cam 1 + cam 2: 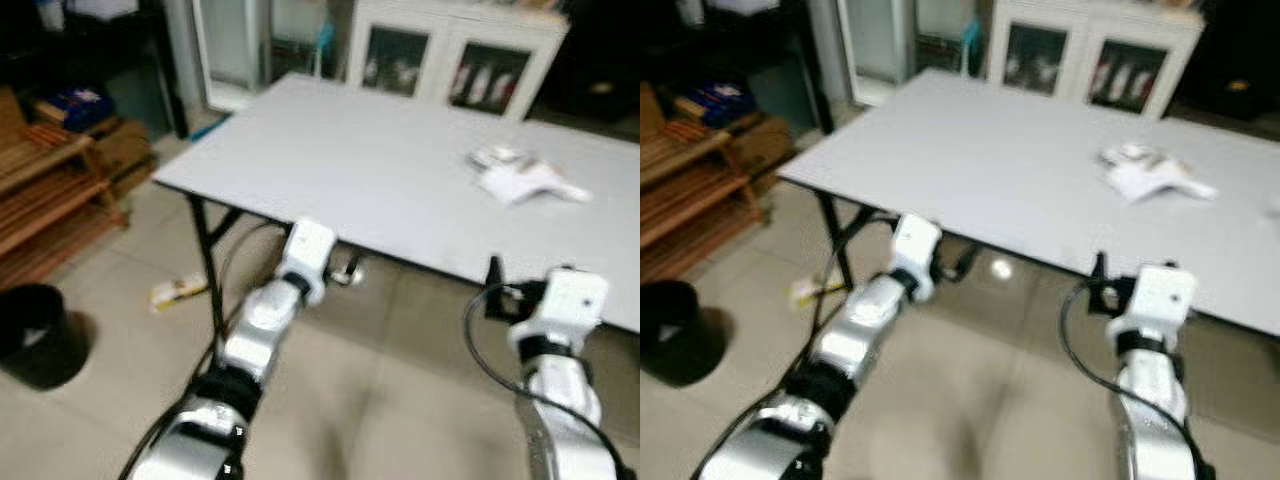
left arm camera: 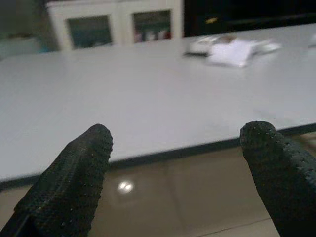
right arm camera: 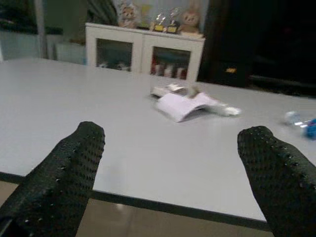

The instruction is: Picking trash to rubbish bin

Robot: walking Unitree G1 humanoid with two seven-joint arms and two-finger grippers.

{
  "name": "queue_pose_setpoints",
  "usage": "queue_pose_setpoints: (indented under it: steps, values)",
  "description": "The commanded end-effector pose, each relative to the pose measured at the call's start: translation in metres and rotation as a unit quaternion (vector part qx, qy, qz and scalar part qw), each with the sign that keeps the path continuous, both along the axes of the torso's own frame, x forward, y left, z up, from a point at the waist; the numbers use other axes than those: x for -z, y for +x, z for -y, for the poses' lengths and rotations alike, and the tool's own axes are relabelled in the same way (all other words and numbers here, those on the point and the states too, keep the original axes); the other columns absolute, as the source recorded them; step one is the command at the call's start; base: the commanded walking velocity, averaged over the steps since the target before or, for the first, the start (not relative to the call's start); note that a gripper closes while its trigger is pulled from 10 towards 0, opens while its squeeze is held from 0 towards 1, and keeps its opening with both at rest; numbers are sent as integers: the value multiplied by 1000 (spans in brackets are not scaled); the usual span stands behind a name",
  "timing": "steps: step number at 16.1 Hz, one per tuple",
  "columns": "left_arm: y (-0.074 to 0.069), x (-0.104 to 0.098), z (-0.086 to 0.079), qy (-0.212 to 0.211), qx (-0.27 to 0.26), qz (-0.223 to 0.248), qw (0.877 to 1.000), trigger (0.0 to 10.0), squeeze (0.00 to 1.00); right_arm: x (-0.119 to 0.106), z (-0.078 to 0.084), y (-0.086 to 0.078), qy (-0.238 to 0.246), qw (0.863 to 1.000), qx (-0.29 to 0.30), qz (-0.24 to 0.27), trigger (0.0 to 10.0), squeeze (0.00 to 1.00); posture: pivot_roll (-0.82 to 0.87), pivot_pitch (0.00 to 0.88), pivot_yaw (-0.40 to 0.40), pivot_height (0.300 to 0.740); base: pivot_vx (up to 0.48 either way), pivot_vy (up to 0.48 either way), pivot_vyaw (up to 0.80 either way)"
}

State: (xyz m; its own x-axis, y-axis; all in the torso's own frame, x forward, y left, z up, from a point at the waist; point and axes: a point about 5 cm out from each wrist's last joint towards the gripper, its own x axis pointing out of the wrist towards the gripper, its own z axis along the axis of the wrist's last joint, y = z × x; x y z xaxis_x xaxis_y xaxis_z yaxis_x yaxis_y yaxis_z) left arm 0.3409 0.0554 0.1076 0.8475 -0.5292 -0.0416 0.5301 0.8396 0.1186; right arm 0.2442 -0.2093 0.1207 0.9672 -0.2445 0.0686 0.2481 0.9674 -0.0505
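A heap of crumpled white paper trash (image 1: pixel 525 180) lies on the grey table (image 1: pixel 370 170), towards its far right side. On the floor at the lower left stands a black rubbish bin (image 1: pixel 35 335). A yellowish wrapper (image 1: pixel 178 291) lies on the tiles by the table leg. Both arms are raised in front of the table's near edge. My left gripper (image 2: pixel 177 138) is open with nothing between its fingers, level with the table edge. The right gripper (image 3: pixel 173 136) is also open and empty, facing the paper trash (image 3: pixel 190 103) across the tabletop.
A white glass-door cabinet (image 1: pixel 450 55) stands behind the table. Wooden slatted shelves (image 1: pixel 50 200) line the left side. A black table leg (image 1: pixel 205 270) rises near the wrapper. A plastic bottle (image 3: pixel 301 119) lies at the table's far right. Tiled floor spreads under the arms.
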Motion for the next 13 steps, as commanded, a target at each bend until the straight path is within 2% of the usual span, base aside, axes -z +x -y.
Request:
queue_pose_setpoints:
  steps: [1, 13]
  values:
    - [3, -2, -9, 8, -9, 3, 1000, 10000, 0, -2, -5, 1, 1, 1000, -7, 5, 10000, 0, 126, 9, -37, 740, 0, -469, 0]
    - [4, -2, -8, 8, -11, 4, 1000, 10000, 0, -1, -10, 2, -3, 1000, -27, 3, 10000, 0, 125, 6, -37, 740, 0, -469, 0]
